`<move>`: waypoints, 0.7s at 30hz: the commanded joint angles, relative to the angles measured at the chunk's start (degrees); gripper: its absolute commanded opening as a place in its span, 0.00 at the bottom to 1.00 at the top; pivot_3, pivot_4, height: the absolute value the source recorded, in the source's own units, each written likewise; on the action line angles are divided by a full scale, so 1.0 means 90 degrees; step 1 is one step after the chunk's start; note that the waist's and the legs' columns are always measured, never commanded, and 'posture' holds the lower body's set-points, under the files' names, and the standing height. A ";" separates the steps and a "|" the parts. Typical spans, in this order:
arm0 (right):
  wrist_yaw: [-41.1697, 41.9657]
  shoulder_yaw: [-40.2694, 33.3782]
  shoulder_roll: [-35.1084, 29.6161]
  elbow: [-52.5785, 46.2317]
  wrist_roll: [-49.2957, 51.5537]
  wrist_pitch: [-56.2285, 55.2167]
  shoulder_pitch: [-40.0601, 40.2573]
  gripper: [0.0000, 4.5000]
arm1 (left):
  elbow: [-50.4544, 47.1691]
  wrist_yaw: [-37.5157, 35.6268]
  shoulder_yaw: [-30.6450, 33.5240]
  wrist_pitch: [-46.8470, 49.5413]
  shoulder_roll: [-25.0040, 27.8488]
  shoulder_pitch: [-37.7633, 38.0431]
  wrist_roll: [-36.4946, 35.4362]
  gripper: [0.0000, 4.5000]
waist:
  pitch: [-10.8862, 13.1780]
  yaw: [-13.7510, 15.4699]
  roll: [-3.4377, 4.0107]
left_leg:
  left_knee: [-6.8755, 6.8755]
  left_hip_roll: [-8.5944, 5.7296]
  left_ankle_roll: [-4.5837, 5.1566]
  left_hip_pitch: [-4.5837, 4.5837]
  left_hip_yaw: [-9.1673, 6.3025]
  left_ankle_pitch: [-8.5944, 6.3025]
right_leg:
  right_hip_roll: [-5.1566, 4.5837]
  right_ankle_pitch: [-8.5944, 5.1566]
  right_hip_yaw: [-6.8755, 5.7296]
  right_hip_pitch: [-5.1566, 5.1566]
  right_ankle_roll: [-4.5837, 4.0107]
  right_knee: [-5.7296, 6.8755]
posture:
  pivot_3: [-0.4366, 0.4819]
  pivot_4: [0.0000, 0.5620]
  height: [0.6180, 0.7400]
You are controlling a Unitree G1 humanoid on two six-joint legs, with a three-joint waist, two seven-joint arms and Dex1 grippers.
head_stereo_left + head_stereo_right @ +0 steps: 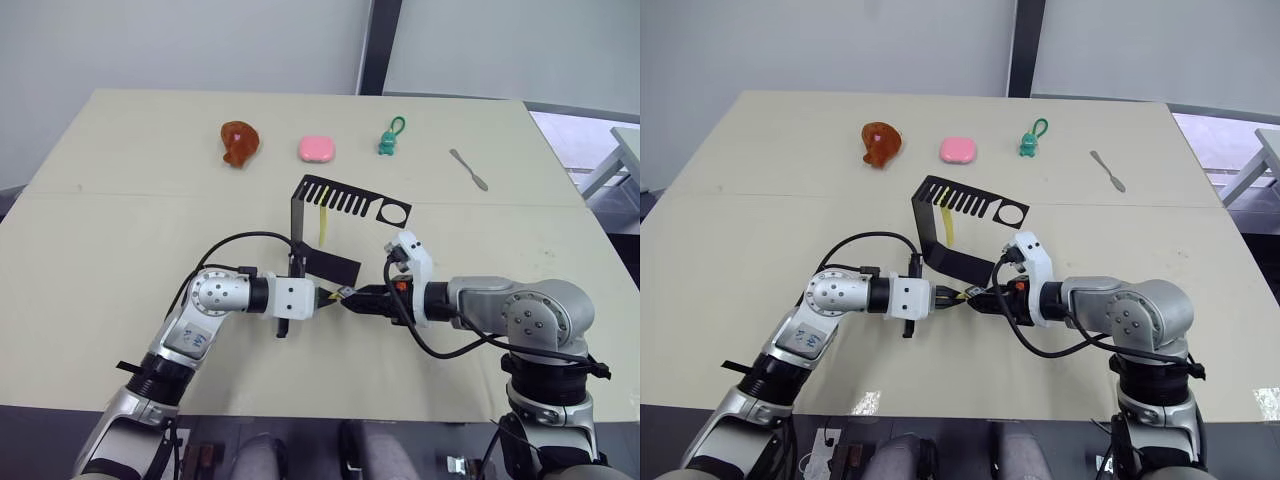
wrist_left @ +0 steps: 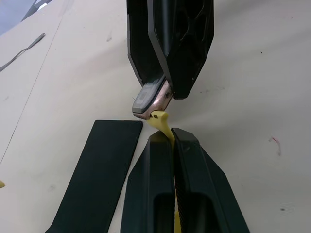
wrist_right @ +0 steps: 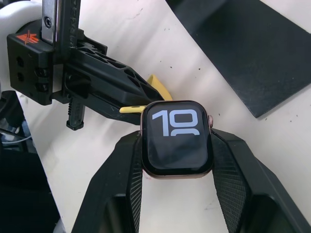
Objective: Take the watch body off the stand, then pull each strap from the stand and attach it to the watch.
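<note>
The watch body (image 3: pixel 177 138), a black square face with pale digits, sits clamped between the fingers of my right gripper (image 1: pixel 352 298), just above the table in front of the stand (image 1: pixel 345 196). My left gripper (image 1: pixel 327 297) is shut on a yellow strap (image 2: pixel 162 121), and the strap's free end touches the edge of the watch body (image 2: pixel 148 98). The two grippers meet tip to tip beside the stand's flat foot (image 1: pixel 332 265). A second yellow strap (image 1: pixel 324 226) hangs from the stand's comb-slotted arm.
Along the back of the table lie a brown lump (image 1: pixel 239 142), a pink rounded block (image 1: pixel 316 149), a green toy with a loop (image 1: pixel 388 140) and a slim metal tool (image 1: pixel 468 169). Black cables loop off both wrists.
</note>
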 commanded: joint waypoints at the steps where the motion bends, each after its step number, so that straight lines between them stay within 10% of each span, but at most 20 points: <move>1: 0.0198 0.0584 0.0113 -0.0217 0.0182 -0.0148 -0.0070 0.34 | -0.0432 0.0018 -0.0127 -0.0191 -0.0253 -0.0320 -0.0366 0.00 | 0.0000 -0.0002 0.0000 | 0.0000 0.0000 0.0000 0.0000 0.0000 0.0000 | 0.0000 0.0000 0.0000 0.0000 0.0000 0.0000 | 0.48 0.27 1.00; 21: 0.0188 0.0479 0.0058 -0.0241 0.0268 0.0087 -0.0295 0.34 | -0.0255 -0.0141 -0.0012 -0.0240 -0.0200 -0.0483 -0.0360 0.00 | 0.0000 -0.0003 0.0000 | 0.0000 0.0000 0.0000 -0.0004 0.0000 0.0000 | 0.0000 0.0000 -0.0002 -0.0003 0.0000 0.0000 | 0.48 0.27 1.00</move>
